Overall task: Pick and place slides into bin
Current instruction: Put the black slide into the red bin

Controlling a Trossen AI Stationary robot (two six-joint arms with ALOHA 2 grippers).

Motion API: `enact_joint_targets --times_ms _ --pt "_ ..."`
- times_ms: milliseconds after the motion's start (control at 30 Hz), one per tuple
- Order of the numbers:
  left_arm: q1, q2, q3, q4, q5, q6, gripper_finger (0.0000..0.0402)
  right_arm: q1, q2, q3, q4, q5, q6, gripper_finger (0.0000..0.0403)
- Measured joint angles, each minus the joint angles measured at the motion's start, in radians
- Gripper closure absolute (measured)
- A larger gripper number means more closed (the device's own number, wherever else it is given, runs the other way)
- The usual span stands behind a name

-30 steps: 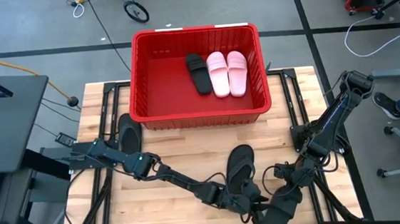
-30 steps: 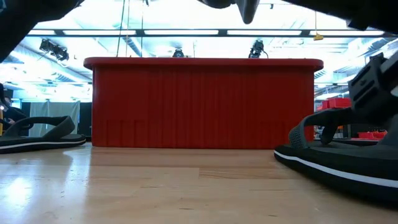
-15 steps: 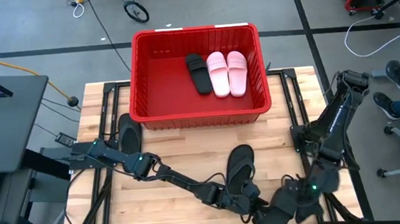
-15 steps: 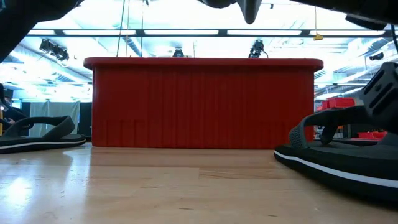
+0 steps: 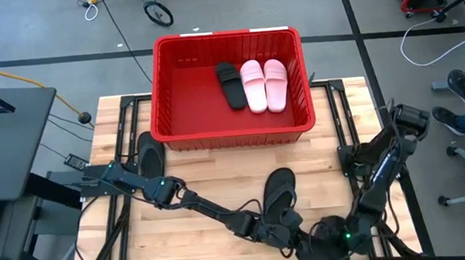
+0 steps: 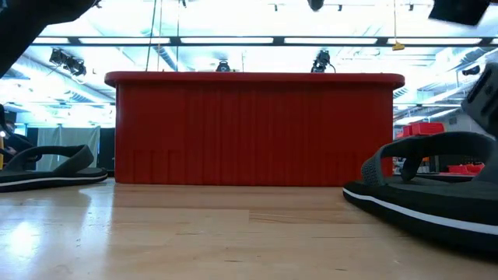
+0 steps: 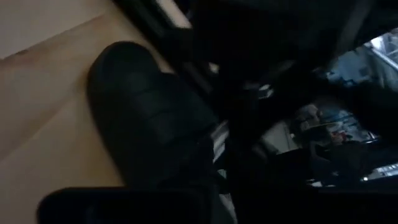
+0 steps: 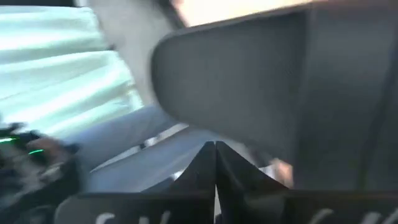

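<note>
The red bin (image 5: pixel 232 128) stands at the table's far middle. Inside it lie a black slide (image 5: pixel 230 84) and two pink slides (image 5: pixel 263 84). A black slide (image 5: pixel 149 153) lies flat on the wood at the left, by the bin's near left corner. A black strapped slide (image 5: pixel 279 194) lies on its sole at the near middle, and is not the one that shows in the left wrist view (image 7: pixel 143 112). My left gripper (image 5: pixel 284 232) is at that slide's near end. My right gripper (image 8: pixel 215 155) is shut on nothing, low at the near edge to the right of that slide (image 5: pixel 331 240).
In the low view the bin's wall (image 6: pixel 253 128) fills the middle, with a slide (image 6: pixel 50 167) on the left and another (image 6: pixel 424 194) on the right. Bare wood (image 5: pixel 211 177) lies between them. A person's shoes (image 5: pixel 462 87) show beyond the table's right edge.
My right arm has folded down toward the table's near edge. In the low view its dark part beside the right slide's strap has drawn off to the right. Both slides on the table lie where they were.
</note>
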Motion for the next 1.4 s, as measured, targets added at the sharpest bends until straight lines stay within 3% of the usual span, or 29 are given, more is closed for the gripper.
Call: enact_joint_targets --times_ms 133,367,533,633,800,1000,1233,1400 --pt "0.003 -0.029 0.0 -0.003 0.011 0.062 0.0395 -0.051 0.014 0.053 -0.264 -0.019 -0.04 0.0395" --pt "0.02 -0.086 -0.002 -0.075 0.014 0.161 0.0377 -0.209 -0.044 0.073 -0.612 -0.074 -0.259 0.0399" --pt "0.029 -0.162 -0.001 -0.239 0.009 0.163 0.0394 -0.298 -0.118 0.07 -0.611 -0.059 -0.383 0.0398" --pt "0.028 -0.209 0.002 -0.352 0.001 0.154 0.0396 -0.305 -0.179 0.071 -0.63 -0.004 -0.362 0.04" --pt "0.009 -0.25 0.002 -0.442 0.026 0.191 0.038 -0.252 -0.295 0.076 -0.606 0.059 -0.226 0.0396" --pt "0.002 -0.272 0.002 -0.449 0.011 0.224 0.0386 -0.188 -0.327 0.073 -0.719 0.05 -0.349 0.039" --pt "-0.015 -0.267 0.0 -0.505 0.012 0.219 0.0397 -0.192 -0.325 0.072 -0.81 0.041 -0.413 0.0345" --pt "-0.014 -0.267 0.0 -0.516 0.004 0.189 0.0382 -0.192 -0.31 0.072 -0.79 0.04 -0.476 0.0304"
